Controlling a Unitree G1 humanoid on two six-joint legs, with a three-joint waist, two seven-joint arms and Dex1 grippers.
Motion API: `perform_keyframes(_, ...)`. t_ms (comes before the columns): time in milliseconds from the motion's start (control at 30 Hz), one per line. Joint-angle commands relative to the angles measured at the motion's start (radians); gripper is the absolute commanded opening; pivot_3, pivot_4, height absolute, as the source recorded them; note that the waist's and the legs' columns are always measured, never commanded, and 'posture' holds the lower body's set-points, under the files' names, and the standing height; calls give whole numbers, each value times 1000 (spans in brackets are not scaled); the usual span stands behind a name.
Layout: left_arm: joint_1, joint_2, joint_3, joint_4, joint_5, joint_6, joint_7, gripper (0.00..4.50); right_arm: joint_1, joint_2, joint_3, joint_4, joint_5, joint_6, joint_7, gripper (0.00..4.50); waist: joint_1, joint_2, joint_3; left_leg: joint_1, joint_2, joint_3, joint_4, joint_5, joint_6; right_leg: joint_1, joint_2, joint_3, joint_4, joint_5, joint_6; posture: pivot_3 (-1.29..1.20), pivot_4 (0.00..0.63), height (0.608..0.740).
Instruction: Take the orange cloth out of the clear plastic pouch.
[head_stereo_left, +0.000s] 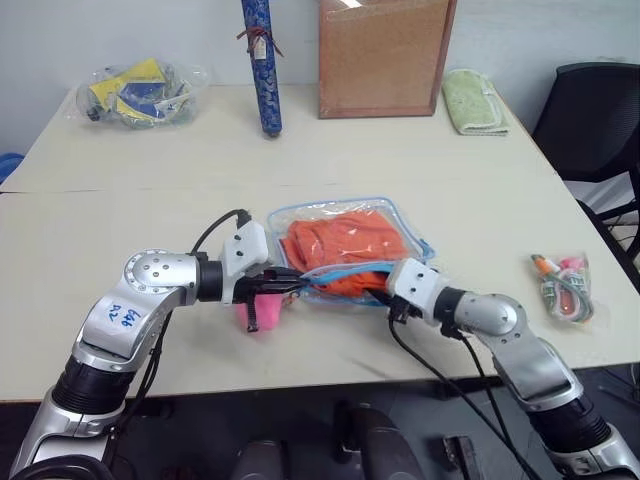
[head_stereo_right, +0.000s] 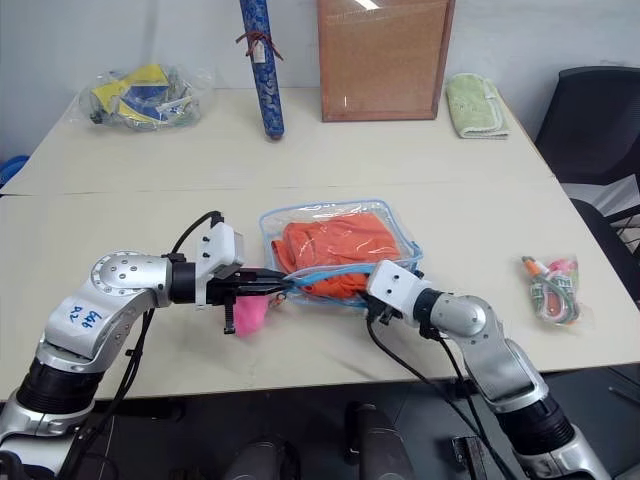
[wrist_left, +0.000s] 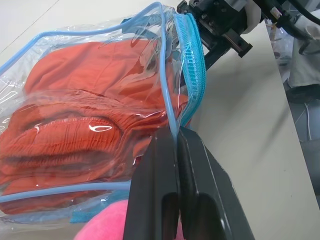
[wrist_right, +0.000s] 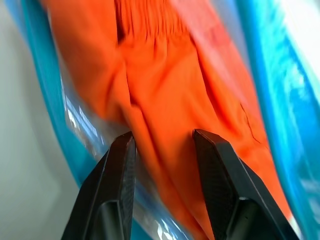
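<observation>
Pale table spans the head views; black office chair at 2 o'clock off its far right corner. Corkboard leans upright at 12 o'clock against the wall, dark blue patterned roll standing just left of it. Clear bag of yellow and blue items at 10 o'clock, pale green folded towel at 1 o'clock beside the corkboard.

Clear plastic pouch with light blue trim lies near the front-centre of the table, between the two arms. Orange cloth bunched inside it, still in the pouch, wrinkled against the plastic. Pink pom-pom hangs at the pouch's near left corner, under the left gripper.

Left gripper at 7 o'clock of the pouch, fingers clenched tight on the pouch's blue-trimmed edge beside the zipper. Right gripper at 5 o'clock of the pouch, at its open mouth, fingers parted with a fold of orange cloth between them; whether they pinch it, cannot tell.

Small packet of colourful items at 3 o'clock, well apart from the pouch.
</observation>
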Motion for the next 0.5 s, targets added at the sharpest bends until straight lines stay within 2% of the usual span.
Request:
perform_keyframes(33, -14, 0, 4, -15, 2, -23, -5, 0, -3, -19, 19, 5, -60, -79, 2, 1761, -1, 0, 0, 0, 0, 0, 0, 0, 0, 0, 0, 0, 0, 0, 0, 0, 150, 740)
perform_keyframes(500, -29, -9, -3, 5, 5, -37, -3, 0, -134, 77, 118, 251, -259, -188, -67, 1761, -3, 0, 0, 1, 0, 0, 0, 0, 0, 1, 0, 0, 0, 0, 0, 0, 150, 740)
